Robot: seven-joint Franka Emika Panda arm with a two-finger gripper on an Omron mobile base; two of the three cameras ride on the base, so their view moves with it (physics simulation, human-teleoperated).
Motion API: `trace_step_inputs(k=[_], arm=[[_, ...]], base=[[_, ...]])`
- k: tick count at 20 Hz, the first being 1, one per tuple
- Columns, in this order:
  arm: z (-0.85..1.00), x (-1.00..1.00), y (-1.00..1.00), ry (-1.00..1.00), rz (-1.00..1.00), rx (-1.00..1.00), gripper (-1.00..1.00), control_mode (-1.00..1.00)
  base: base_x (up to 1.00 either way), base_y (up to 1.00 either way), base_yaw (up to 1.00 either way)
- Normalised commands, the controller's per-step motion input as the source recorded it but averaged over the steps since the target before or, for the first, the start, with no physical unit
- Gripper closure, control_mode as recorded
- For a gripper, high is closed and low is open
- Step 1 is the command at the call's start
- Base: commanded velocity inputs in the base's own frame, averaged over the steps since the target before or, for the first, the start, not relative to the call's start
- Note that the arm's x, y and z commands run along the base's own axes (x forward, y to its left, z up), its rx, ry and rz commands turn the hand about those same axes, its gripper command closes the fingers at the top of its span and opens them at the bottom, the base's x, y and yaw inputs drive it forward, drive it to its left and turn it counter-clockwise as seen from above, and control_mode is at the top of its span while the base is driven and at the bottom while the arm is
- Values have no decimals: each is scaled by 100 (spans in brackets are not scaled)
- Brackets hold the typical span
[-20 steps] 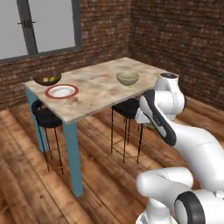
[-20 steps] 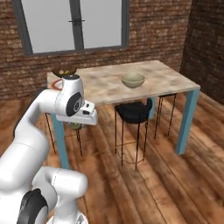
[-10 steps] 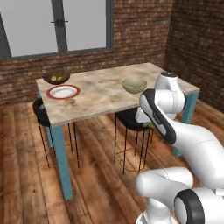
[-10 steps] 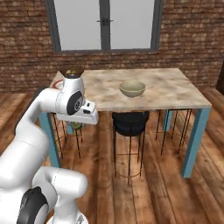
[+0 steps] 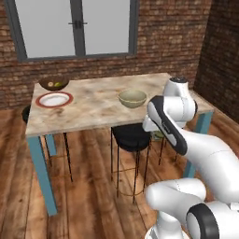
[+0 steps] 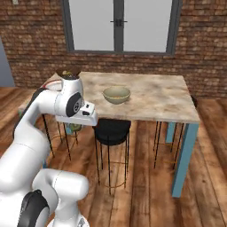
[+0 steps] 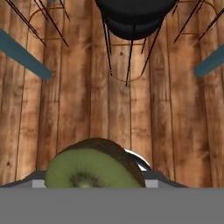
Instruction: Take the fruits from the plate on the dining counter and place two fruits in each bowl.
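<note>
Clamping a halved green kiwi with brown skin (image 7: 89, 169), the gripper (image 7: 94, 181) hangs over the wooden floor (image 7: 87, 100), off the beige marbled surface (image 5: 98, 105) that carries the red-rimmed white plate (image 5: 54, 99), dark wooden bowl (image 5: 53, 84) and pale bowl (image 5: 132, 98).

A home dining corner of a kitchen, rendered rather than filmed. The walls are red-brown brick (image 5: 168, 42), the far one holding a wide window (image 6: 119, 24) with dark frames. The floor is warm wooden planking (image 7: 87, 96). A long dining counter (image 5: 93, 109) with a marbled beige top and blue-teal legs stands in the middle, with black round stools (image 6: 111, 130) on thin metal legs tucked under it (tableware sits on top).
</note>
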Motion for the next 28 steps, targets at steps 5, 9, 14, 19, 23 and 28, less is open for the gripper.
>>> trace_step_inputs(k=[5,9,14,19,23,28], arm=[[0,0,0,0,0,0,100,100],[0,0,0,0,0,0,100,100],[0,0,0,0,0,0,100,100],[0,0,0,0,0,0,100,100],[0,0,0,0,0,0,100,100],[0,0,0,0,0,0,100,100]], base=[[71,-28,8],[81,0,0],[71,-1,0],[53,-24,0],[58,-28,0],[63,-33,0]])
